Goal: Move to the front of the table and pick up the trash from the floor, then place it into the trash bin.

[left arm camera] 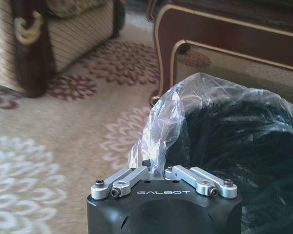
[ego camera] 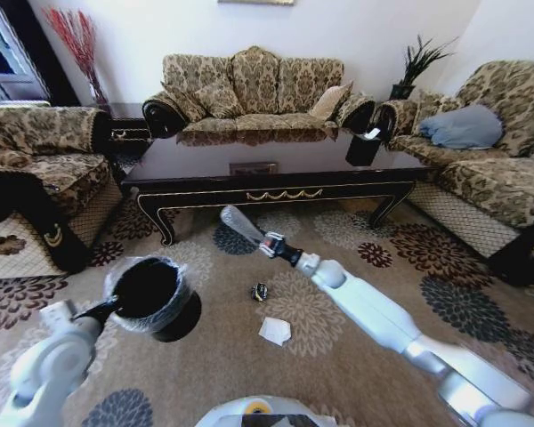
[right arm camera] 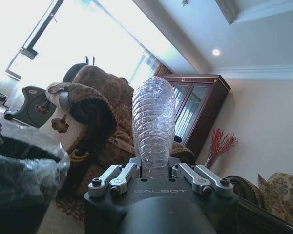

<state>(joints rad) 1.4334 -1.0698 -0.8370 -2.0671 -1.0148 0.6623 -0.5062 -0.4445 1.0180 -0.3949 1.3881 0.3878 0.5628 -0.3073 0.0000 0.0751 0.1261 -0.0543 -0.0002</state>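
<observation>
While gripped, bottle [right arm camera: 154, 126] in right gripper [right arm camera: 155, 171]

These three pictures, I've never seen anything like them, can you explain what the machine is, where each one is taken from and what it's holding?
It is a wheeled robot with two arms, each ending in a gripper. The wide picture comes from a camera on its head, looking down at a patterned floor before a long dark table. The other two come from cameras on its wrists.

The left gripper is pinched on the plastic-lined rim of a small black trash bin and holds it up off the carpet. The right gripper is shut on a clear ribbed plastic bottle, which it holds out near the table's front edge.

On the carpet lie a crumpled white paper and a tiny dark wrapper. Sofas surround the table.
</observation>
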